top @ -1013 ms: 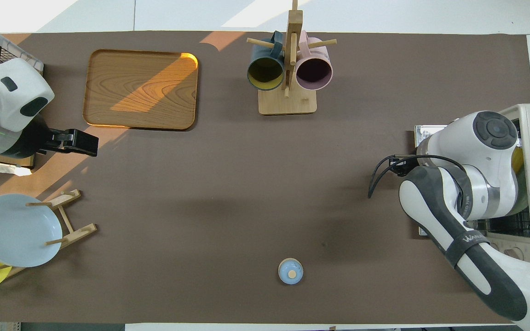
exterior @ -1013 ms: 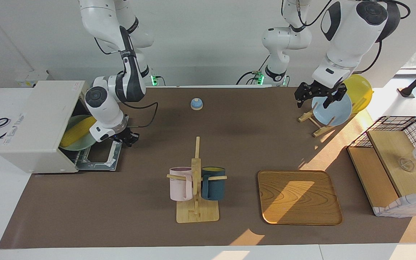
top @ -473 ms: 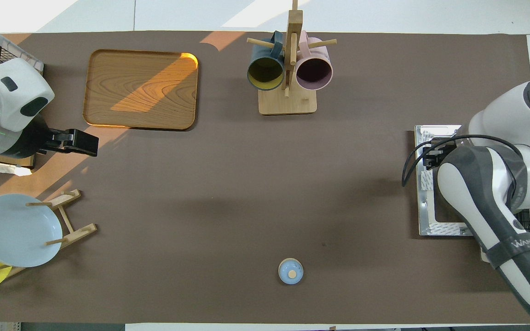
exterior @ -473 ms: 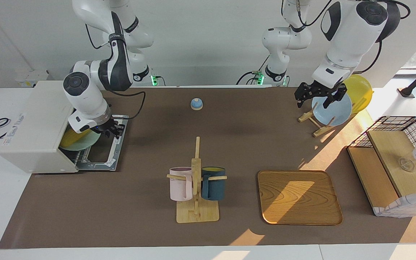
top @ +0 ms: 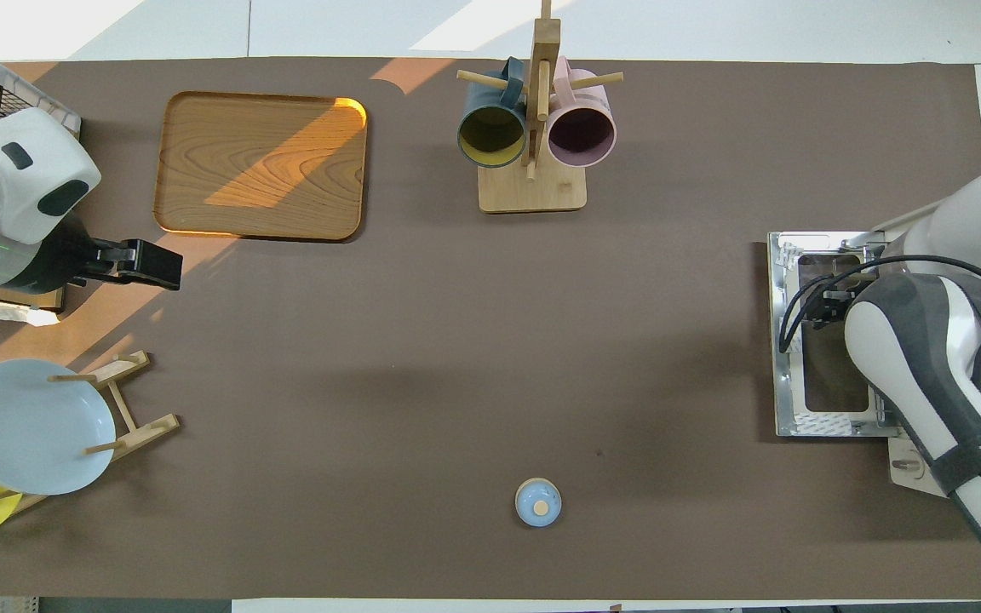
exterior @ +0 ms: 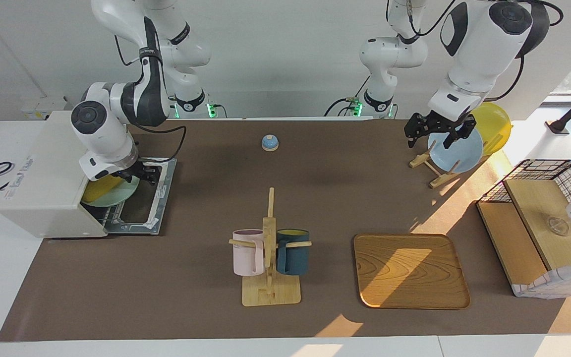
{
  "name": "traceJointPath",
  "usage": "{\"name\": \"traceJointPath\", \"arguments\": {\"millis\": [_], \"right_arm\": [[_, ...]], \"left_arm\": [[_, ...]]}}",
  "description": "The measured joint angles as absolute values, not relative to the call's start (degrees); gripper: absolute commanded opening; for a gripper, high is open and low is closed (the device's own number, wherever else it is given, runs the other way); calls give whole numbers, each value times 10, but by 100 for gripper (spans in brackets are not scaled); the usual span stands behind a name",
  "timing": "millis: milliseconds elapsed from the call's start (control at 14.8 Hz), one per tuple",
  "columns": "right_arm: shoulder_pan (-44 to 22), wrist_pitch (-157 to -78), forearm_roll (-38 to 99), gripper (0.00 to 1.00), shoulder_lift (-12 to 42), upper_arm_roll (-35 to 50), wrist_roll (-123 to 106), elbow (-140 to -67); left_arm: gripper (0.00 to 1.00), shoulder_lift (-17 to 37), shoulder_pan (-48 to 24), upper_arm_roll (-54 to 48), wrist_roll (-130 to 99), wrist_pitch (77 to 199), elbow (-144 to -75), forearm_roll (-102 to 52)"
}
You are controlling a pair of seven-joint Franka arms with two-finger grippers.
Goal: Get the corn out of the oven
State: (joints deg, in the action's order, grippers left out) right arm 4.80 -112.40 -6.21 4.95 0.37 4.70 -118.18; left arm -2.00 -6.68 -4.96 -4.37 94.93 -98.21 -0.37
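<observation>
The white oven point(exterior: 42, 168) stands at the right arm's end of the table, its door point(exterior: 139, 219) folded down flat. The yellow corn point(exterior: 99, 187) lies on a pale green plate point(exterior: 117, 197) in the oven's mouth. My right gripper point(exterior: 142, 174) is over the open door, right beside the plate's rim and close to the corn. In the overhead view the right arm hides the corn, and the gripper point(top: 827, 305) is over the door point(top: 788, 340). My left gripper point(exterior: 431, 138) waits, open and empty, over the mat between the plate rack and the wooden tray; it also shows in the overhead view point(top: 146, 264).
A mug rack point(exterior: 269, 258) with a pink and a dark blue mug stands mid-table, with a wooden tray point(exterior: 409, 270) beside it. A small blue bell point(exterior: 269, 143) sits near the robots. A blue plate point(exterior: 456, 148), a yellow plate point(exterior: 493, 124) and a wire-mesh wooden box point(exterior: 543, 223) are at the left arm's end.
My right gripper has moved from the mat beside the open door to over the door, up to the oven's mouth and the plate with the corn. The left arm has not moved.
</observation>
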Motion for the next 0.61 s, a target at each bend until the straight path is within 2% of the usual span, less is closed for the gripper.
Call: {"name": "traceJointPath", "arguments": {"millis": [135,473,608], "right_arm": [[61,-1151,-62,0,48,3,15,-1200],[61,-1159,-72,0,39,6,-3,-1215],[39,-1157,-88,0,31,8,-3,-1214]], "left_arm": [[100,-20,-67,-50,-44,949,-982,-4],[100,-20,-67,-50,-44,949,-982,-4],[100,-20,-66,-50,-44,949,-982,-4]]}}
